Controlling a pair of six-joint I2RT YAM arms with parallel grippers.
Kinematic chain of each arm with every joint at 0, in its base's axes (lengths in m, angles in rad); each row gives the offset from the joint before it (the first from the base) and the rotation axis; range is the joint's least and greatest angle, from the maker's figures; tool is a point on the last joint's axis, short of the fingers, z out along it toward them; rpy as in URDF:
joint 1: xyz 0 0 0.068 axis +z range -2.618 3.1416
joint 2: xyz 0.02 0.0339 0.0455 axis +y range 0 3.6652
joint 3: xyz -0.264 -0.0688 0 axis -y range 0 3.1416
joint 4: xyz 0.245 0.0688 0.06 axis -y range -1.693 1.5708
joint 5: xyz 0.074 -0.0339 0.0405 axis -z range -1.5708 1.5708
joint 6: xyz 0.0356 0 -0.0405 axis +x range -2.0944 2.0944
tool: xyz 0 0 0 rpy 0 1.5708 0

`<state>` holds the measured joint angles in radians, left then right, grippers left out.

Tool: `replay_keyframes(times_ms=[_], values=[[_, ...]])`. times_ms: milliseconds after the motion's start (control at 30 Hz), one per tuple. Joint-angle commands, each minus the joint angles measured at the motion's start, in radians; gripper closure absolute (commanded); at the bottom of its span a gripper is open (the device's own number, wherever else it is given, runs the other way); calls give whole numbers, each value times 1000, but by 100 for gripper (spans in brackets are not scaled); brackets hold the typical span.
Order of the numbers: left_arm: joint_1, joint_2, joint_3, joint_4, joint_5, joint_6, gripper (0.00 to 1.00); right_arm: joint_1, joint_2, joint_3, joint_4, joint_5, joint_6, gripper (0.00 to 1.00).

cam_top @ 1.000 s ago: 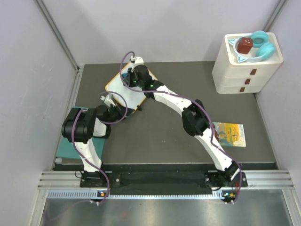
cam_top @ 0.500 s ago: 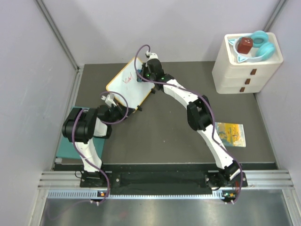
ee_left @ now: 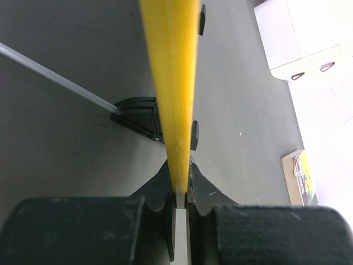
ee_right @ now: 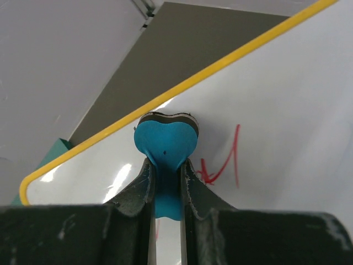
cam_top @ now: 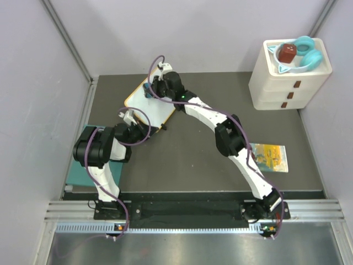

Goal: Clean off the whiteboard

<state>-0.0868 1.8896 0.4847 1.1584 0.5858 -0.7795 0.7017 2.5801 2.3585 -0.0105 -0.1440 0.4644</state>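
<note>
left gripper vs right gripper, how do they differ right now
The left gripper pinches the whiteboard's yellow rim edge-on; the right gripper pinches a blue eraser. The left gripper sits at the board's near edge; the right gripper is over its face beside red writing. Both are shut.

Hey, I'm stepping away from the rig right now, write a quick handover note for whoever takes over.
Left gripper: fingers shut on the whiteboard rim.
Right gripper: shut on a blue eraser, pressed at the board face near its yellow rim.
Done: cannot tell how much is wiped.
Left: red writing sits just beside the eraser; wipe it off.
</note>
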Motion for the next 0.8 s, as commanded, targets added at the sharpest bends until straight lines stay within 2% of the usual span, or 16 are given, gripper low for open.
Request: replay_keyframes(times_ms=[0, 267, 500, 767], values=[[-53, 20, -21, -115, 137, 39, 100, 77, -9, 21, 56, -48, -7, 100], [-53, 20, -24, -109, 144, 40, 100, 52, 15, 25, 44, 133, 6, 100], [-54, 23, -29, -94, 149, 39, 100, -24, 55, 18, 73, 141, 127, 100], [-56, 22, -32, -86, 151, 37, 100, -54, 46, -34, 21, 228, 166, 100]])
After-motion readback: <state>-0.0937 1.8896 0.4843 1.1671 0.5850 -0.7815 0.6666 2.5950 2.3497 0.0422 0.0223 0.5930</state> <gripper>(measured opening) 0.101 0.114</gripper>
